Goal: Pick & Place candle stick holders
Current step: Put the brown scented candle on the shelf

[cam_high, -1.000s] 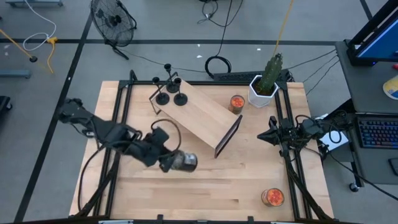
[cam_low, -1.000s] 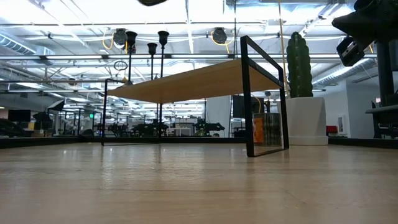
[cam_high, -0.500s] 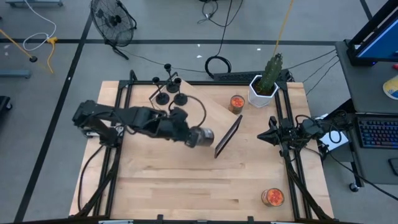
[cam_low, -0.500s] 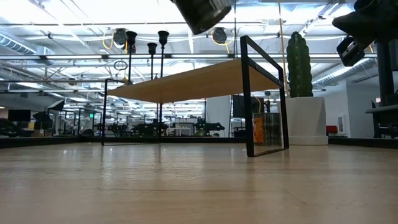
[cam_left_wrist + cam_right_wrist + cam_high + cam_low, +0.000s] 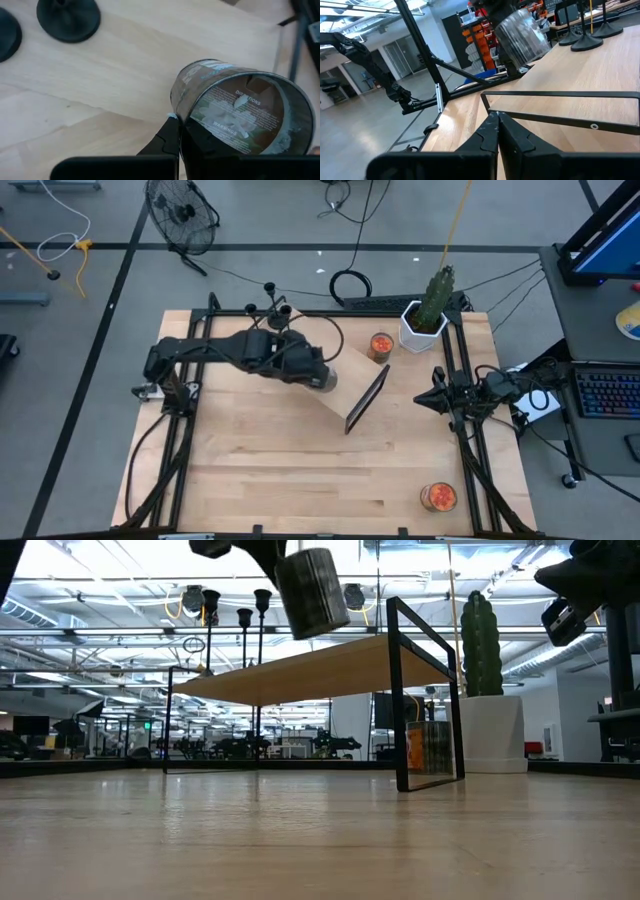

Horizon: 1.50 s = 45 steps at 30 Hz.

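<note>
The left gripper (image 5: 182, 137) holds a glass jar (image 5: 235, 112) labelled "DIRECTIONS" and "WARNING".

Past the right gripper (image 5: 498, 131), fingers pressed together, a clear glass jar (image 5: 519, 35) hangs tilted above a wooden shelf (image 5: 580, 75), with candle stick holders (image 5: 588, 44) at two o'clock.

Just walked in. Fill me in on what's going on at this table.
The left gripper is shut on a clear glass jar, holding it in the air over the raised wooden shelf. Three black candle stick holders stand untouched at the far end of that shelf. The right gripper waits at the table's right edge, fingers closed and empty. Two orange-filled jars and a potted cactus also sit on the table.
</note>
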{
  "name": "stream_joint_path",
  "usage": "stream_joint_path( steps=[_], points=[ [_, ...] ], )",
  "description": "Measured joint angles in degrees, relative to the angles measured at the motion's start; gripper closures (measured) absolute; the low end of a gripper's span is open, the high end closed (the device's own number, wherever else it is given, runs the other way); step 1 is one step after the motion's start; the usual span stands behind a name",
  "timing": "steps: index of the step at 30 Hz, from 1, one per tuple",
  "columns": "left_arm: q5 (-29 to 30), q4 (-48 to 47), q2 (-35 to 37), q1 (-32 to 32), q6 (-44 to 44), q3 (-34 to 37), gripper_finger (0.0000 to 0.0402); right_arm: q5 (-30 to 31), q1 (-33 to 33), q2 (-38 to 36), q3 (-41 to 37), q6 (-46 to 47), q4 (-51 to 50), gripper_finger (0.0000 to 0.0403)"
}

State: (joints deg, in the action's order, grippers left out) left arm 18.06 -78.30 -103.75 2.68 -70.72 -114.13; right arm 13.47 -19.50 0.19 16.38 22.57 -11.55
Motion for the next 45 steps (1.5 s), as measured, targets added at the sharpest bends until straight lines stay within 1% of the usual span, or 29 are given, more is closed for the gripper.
stream_joint_path(
  steps=[4, 8, 12, 18, 33, 38, 45],
  points=[
    [-1.6, -1.9, -0.7, -1.9, -0.3, -0.1, 0.0401, 0.0, 0.0, 0.0, 0.0, -1.2, -0.1, 0.0403],
    [-1.7, -2.8, -1.4, -3.1, -1.4, -0.1, 0.0401, 0.0, 0.0, 0.1, 0.0, -1.2, -0.2, 0.0403],
    [-3.0, -2.5, -1.1, -3.9, -1.9, -0.1, 0.0401, 0.1, 0.0, 0.1, 0.0, -2.9, -0.3, 0.0403],
    [-3.2, -2.8, -1.2, -4.2, -2.5, -0.1, 0.0401, 0.2, 0.0, 0.1, 0.0, -5.7, -0.3, 0.0403],
    [-4.7, -4.6, -1.2, -5.8, -1.8, -0.1, 0.0401, 0.2, 0.0, 0.1, 0.0, -5.7, -0.3, 0.0403],
    [-6.2, -4.7, -1.2, -5.9, -1.6, -0.1, 0.0401, 0.2, 0.0, 0.1, 0.0, -5.7, -0.3, 0.0403],
    [-6.3, -6.0, -1.2, -5.9, -1.5, -0.1, 0.0401, 0.2, 0.0, 0.1, 0.0, -5.7, -0.2, 0.0403]
  ],
)
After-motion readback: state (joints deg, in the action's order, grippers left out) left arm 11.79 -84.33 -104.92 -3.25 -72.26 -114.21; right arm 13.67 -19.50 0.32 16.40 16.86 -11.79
